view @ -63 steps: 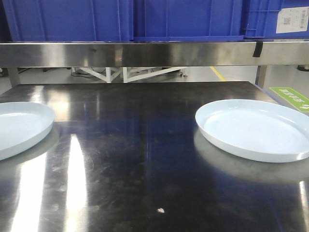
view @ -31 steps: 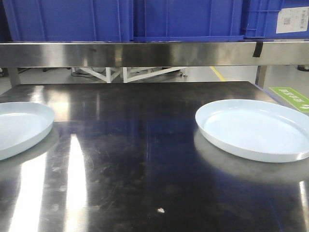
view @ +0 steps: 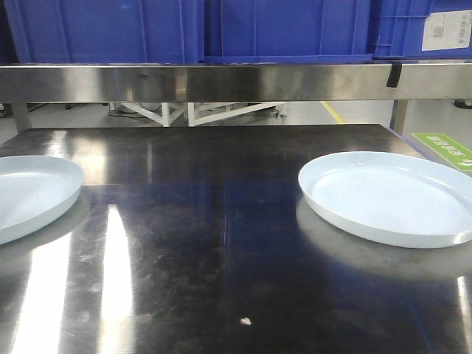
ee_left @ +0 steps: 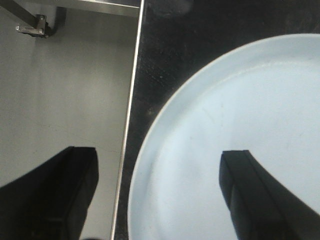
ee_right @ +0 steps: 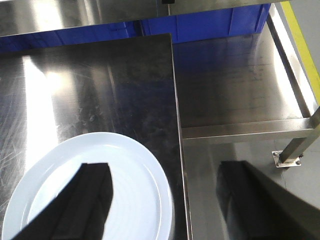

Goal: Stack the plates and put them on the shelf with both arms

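left plate (view: 29, 193): i see it lying flat on the steel worktop (view: 221, 236), at the left edge.
right plate (view: 383, 195): flat near the right edge, well apart from the other one.
left gripper (ee_left: 159, 152): fingers (ee_left: 250, 200) spread wide, holding nothing. one is over the left plate, the other out past the worktop's left edge.
right gripper (ee_right: 165, 165): fingers (ee_right: 85, 200) spread too, empty. one is over the right plate, the other beyond the right edge.
shelf (view: 221, 81): runs along the far edge, with blue crates (view: 280, 29) on it.
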Tool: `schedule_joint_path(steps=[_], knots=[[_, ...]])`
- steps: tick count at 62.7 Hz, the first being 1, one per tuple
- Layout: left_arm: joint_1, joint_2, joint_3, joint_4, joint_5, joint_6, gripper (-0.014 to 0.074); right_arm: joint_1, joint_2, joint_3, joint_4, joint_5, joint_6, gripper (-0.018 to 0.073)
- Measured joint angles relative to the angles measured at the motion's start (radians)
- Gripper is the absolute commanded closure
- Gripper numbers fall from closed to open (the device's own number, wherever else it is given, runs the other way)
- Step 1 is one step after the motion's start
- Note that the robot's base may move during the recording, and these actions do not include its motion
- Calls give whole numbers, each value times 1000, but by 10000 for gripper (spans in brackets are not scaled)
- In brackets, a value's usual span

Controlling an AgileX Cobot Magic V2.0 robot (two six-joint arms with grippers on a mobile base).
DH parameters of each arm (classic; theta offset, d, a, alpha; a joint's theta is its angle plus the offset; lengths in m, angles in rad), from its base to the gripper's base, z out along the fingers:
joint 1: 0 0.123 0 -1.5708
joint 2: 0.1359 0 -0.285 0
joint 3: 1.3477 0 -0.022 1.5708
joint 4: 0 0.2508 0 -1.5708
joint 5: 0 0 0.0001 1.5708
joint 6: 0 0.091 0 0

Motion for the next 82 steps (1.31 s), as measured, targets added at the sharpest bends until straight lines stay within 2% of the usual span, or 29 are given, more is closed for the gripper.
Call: schedule_joint_path(steps=[22,38,82], knots=[[2,0,0,24,-8,0,52,0,0,0,0,0,0,7],[29,0,-1,28,-8,0,52,0,0,0,0,0,0,7],[29,5,-1,28,-8,0,52,0,0,0,0,3,0,7]])
